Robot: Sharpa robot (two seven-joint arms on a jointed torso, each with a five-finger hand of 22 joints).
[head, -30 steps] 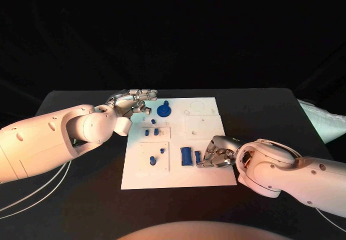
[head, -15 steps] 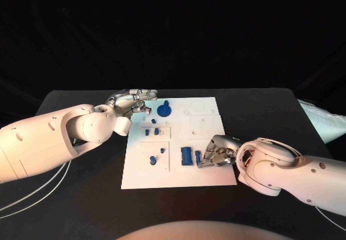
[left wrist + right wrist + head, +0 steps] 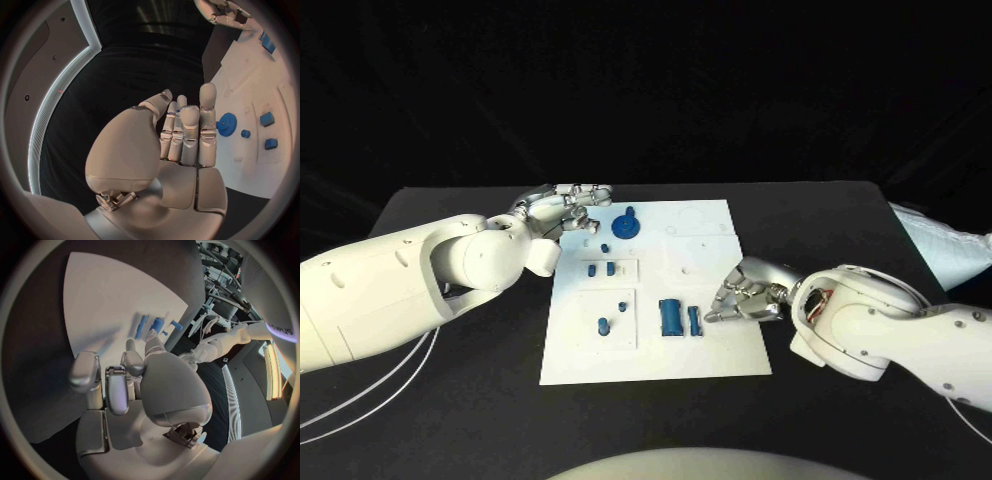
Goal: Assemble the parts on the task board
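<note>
Black desk (image 3: 848,215) carries the white task board (image 3: 661,350), blue parts (image 3: 672,317) on it. Left hand (image 3: 567,205) hovers empty, fingers loosely extended; right hand (image 3: 744,298) hovers curled beside the parts, holding nothing.

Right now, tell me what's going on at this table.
A two-armed robot is working over a white task board carrying small blue parts. Its right hand hovers at the board's right edge beside two flat-lying blue pieces, holding nothing visible. Its left hand sits at the far left corner near a blue gear, empty.
</note>
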